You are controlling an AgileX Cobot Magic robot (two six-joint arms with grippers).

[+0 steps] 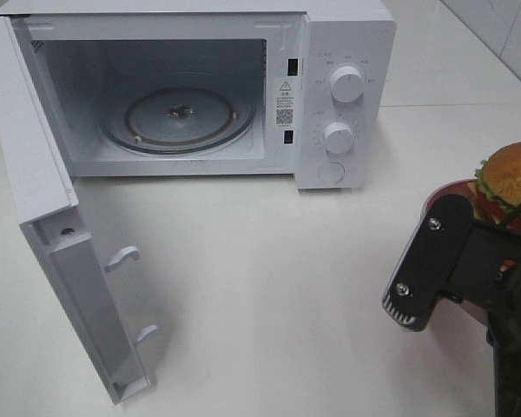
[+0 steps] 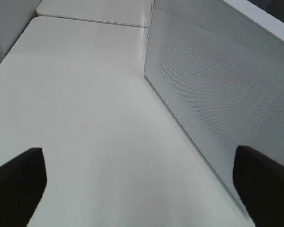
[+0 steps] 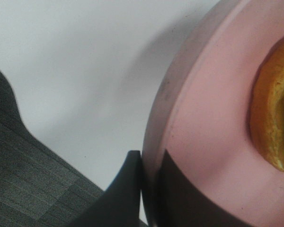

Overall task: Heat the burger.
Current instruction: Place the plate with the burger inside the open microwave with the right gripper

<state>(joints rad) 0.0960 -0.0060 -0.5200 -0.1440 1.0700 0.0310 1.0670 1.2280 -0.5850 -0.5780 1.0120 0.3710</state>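
Burger (image 1: 511,176) on pink plate (image 3: 203,123), microwave (image 1: 317,52) open

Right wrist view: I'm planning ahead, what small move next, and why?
Probably keep the right gripper closed on the round pink plate and move it toward the microwave: its fingers straddle the rim, the glossy-bunned burger sits on the plate, the white microwave stands open.
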